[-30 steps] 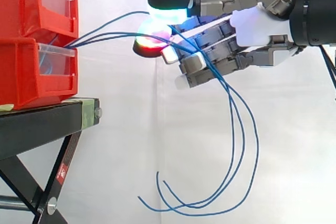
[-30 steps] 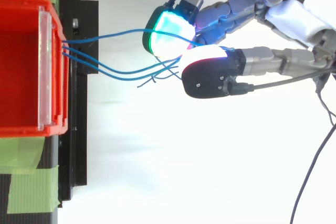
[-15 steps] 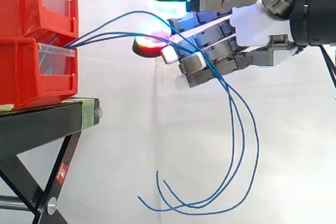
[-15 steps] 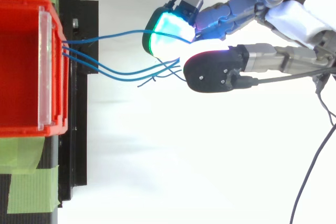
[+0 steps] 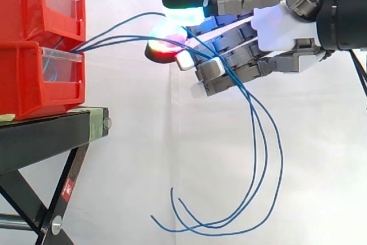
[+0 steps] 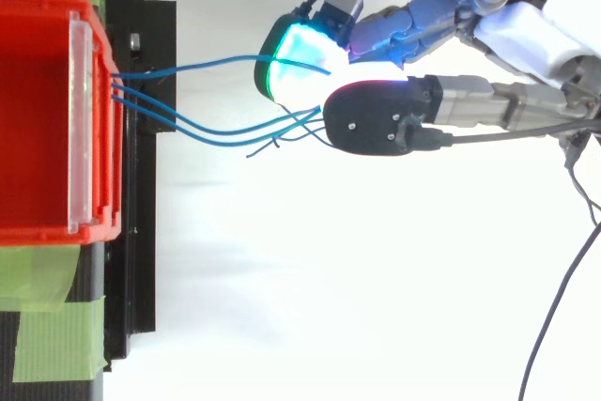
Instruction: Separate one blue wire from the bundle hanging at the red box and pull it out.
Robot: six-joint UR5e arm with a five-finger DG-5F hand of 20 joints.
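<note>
Hand [image 5: 281, 30] off the front of the bins, pinching: thumb pad [image 5: 184, 14] pressed down over a red-glowing fingertip [image 5: 165, 44], upper blue wire [image 5: 123, 22] running in between. Exact contact spot washed out by pad glow. The rest of the fingers are bent, curled in toward the thumb. Two other blue wires [image 6: 216, 129] lie across those lower fingers, not gripped. All three wires come out at the top front edge of the lower red bin [image 5: 28, 73]; their starts are blurred behind its clear front panel [image 5: 57, 64]. Past the hand they droop in a long loop, loose ends curling up low. Upper red bin [image 5: 23, 4] stacked on it, cut off at frame top. Bins sit at the front edge of the black stand [image 5: 46, 133], legs cut off below. Green tape [image 6: 42, 345] on stand. White curtain [image 5: 143, 159] behind
</note>
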